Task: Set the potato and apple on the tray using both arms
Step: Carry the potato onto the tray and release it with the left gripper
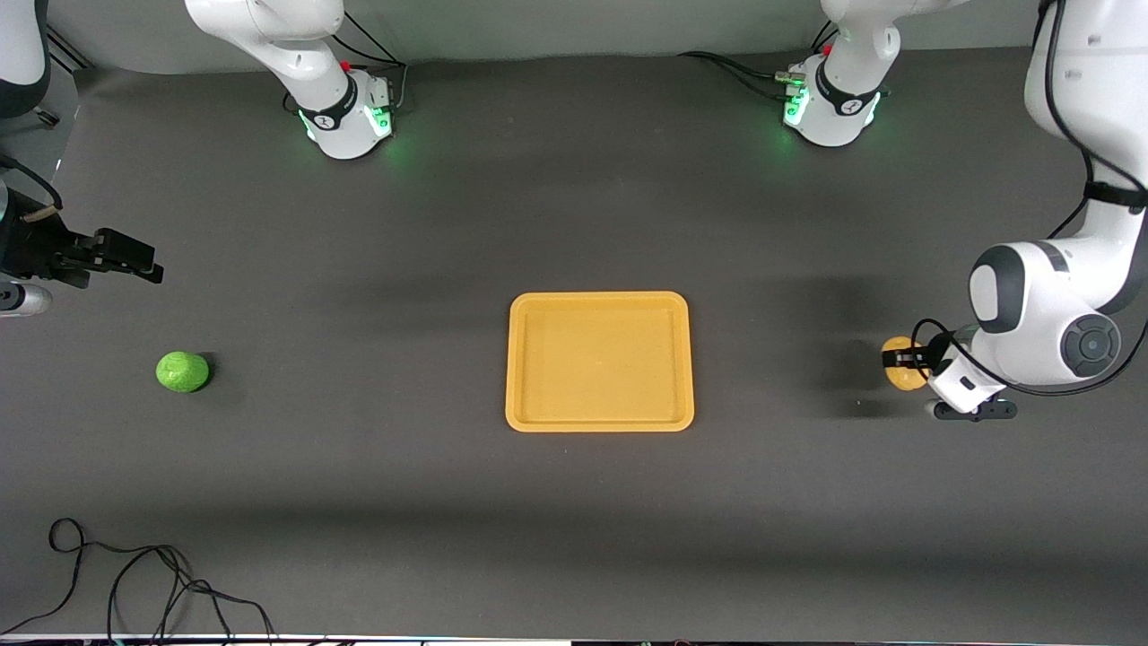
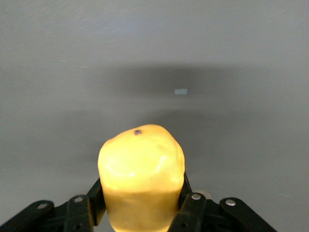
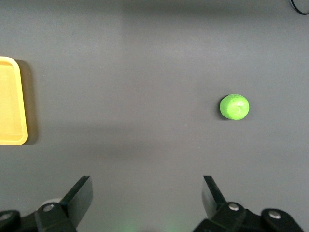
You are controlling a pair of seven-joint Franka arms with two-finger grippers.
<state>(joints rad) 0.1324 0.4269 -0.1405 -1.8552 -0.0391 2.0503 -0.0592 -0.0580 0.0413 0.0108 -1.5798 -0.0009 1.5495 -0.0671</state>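
Orange-yellow, the tray (image 1: pixel 599 361) sits mid-frame in the front view, the apple (image 1: pixel 183 371) at lower left. At right, the left gripper (image 1: pixel 908 361) clamps the potato (image 1: pixel 899 363), half hidden by the wrist. The right gripper (image 1: pixel 126 258) is cut off at the left edge.

Left wrist view: the potato (image 2: pixel 141 176) fills the lower centre between the fingers (image 2: pixel 192 208).

Right wrist view: fingers (image 3: pixel 79 195) spread wide over bare table, apple (image 3: pixel 234 106) at right, tray (image 3: pixel 11 101) cropped at left.
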